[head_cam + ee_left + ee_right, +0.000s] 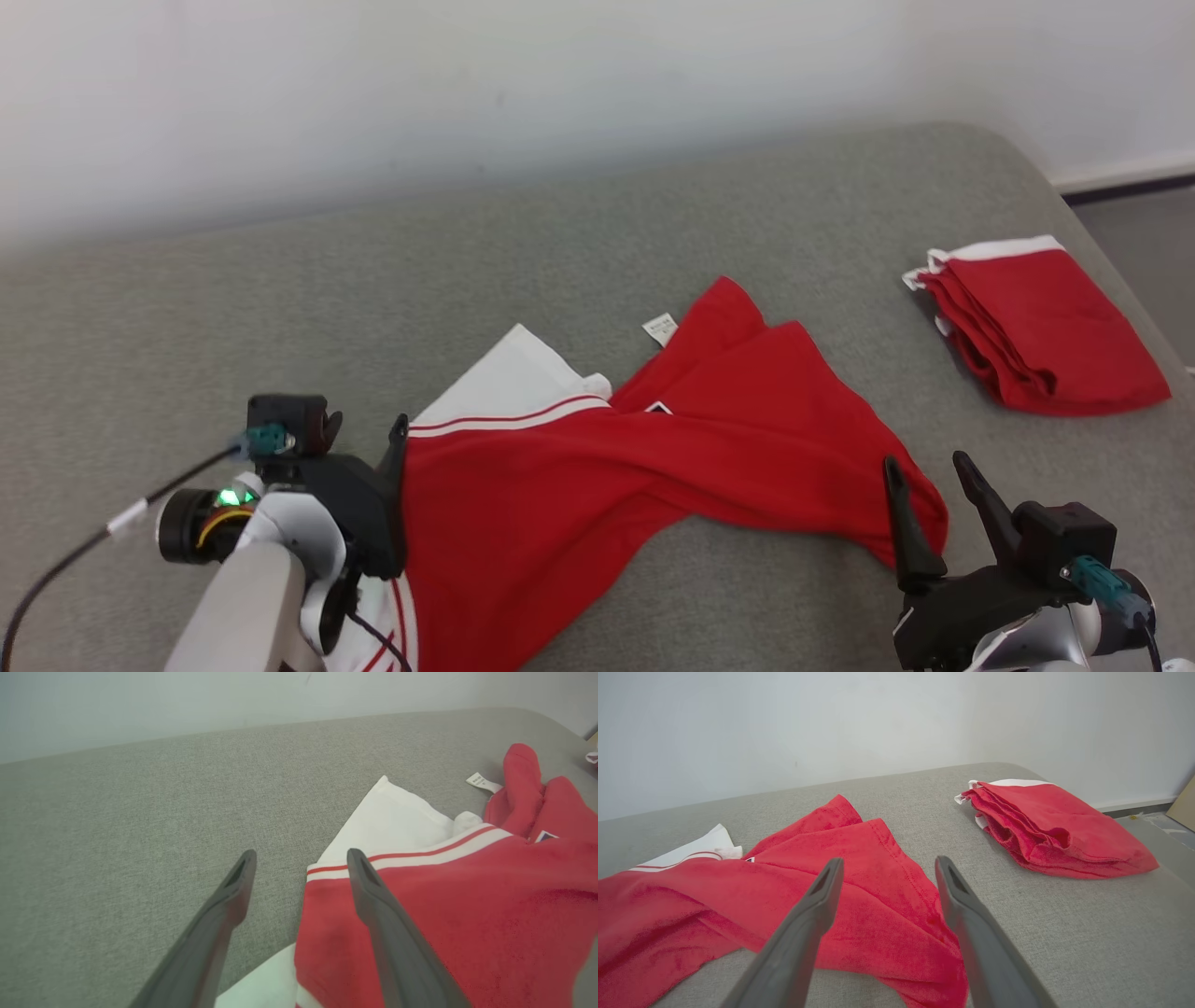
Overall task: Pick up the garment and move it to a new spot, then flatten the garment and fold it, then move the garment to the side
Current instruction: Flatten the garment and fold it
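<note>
Now, my left gripper (301,856) splayed, empty, straddling the striped edge of the red-and-white garment (653,467); my right gripper (926,462) likewise, above its red corner.

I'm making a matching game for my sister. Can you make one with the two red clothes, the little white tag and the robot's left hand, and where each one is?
Things:
1. unfolded red and white garment
2. folded red garment
3. white label
4. left gripper

Places or states:
A. open, at the unfolded garment's left edge
B. a neat pile at the right end of the grey surface
C. lying rumpled in the middle
D. poking out at the unfolded garment's far edge

Pairs: 1-C, 2-B, 3-D, 4-A
</note>
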Robot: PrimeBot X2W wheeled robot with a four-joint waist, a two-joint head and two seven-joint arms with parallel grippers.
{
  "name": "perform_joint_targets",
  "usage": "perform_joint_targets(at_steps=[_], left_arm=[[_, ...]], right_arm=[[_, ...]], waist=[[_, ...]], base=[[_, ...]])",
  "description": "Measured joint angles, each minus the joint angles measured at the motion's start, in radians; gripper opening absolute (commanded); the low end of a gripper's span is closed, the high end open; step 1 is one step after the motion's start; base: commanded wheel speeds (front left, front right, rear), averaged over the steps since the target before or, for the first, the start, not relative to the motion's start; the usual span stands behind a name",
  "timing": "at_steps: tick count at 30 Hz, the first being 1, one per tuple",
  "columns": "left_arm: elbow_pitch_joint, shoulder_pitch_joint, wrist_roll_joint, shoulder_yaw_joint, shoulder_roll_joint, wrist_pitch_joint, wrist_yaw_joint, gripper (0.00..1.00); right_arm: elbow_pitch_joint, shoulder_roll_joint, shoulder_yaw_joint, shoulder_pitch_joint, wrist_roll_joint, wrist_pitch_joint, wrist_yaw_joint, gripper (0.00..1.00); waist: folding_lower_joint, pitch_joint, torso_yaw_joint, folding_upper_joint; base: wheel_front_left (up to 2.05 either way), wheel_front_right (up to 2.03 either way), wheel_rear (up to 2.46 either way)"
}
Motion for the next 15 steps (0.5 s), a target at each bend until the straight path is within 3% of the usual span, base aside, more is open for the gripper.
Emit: perform_joint_targets(at_steps=[15], left_arm=[[0.115, -0.165, -0.015, -0.039, 0.068, 0.269, -0.001, 1.0]], right_arm=[[0.015, 0.002, 0.019, -0.021, 0.031, -0.029, 0.0, 1.0]], waist=[[0.0, 0.142, -0.145, 0.0001]], base=[[0.0, 0.0, 0.0]])
